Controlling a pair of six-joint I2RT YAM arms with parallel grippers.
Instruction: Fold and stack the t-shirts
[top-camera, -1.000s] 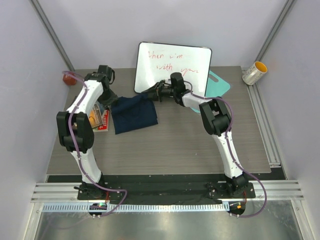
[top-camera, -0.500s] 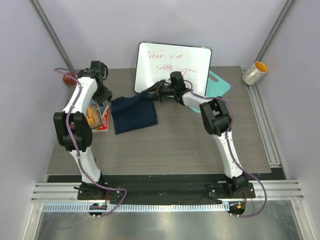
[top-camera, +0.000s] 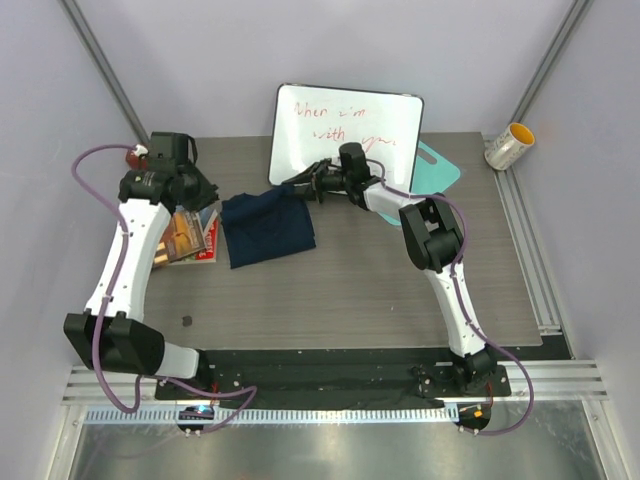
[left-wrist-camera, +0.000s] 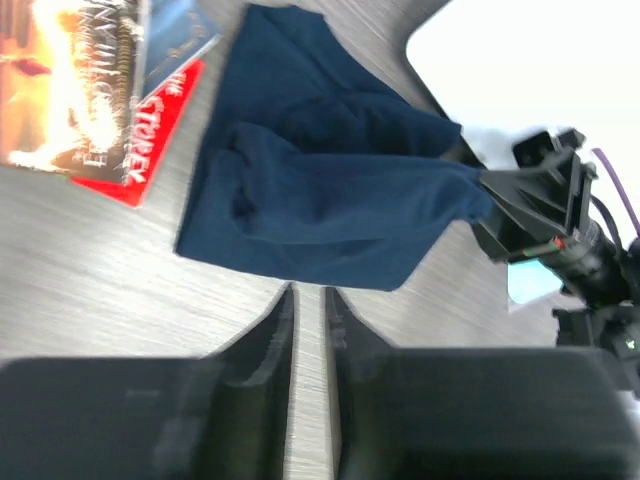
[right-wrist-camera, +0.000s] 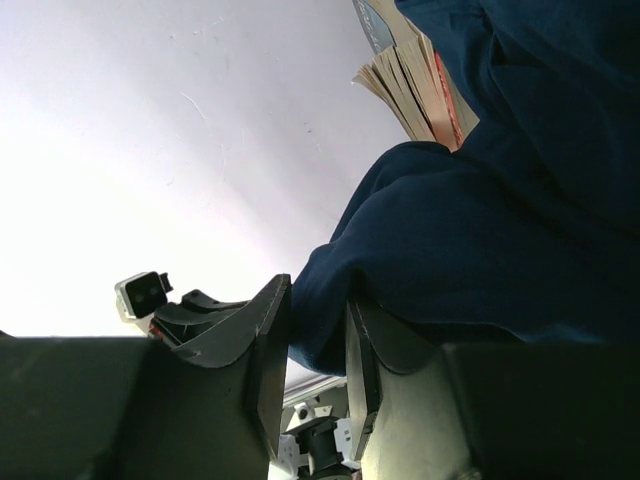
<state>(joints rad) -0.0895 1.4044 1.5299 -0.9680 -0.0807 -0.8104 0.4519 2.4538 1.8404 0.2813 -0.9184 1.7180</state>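
Right hand pinched on the far right corner of the navy t-shirt, lying part-folded on the worktop beside the books; left hand nearly closed, empty; risk: one-sided pull dragging or unfolding cloth

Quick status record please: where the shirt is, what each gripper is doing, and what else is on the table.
shirt: one folded navy t-shirt on the table, left of centre
right gripper: shut on the t-shirt's far edge, beside the whiteboard
left gripper: nearly closed, empty, apart from the shirt, on its left
books: lying left of the shirt, under the left arm
teal board: partly behind the whiteboard's right side
can: lying at the far right corner
stack: not visible; only one shirt in view
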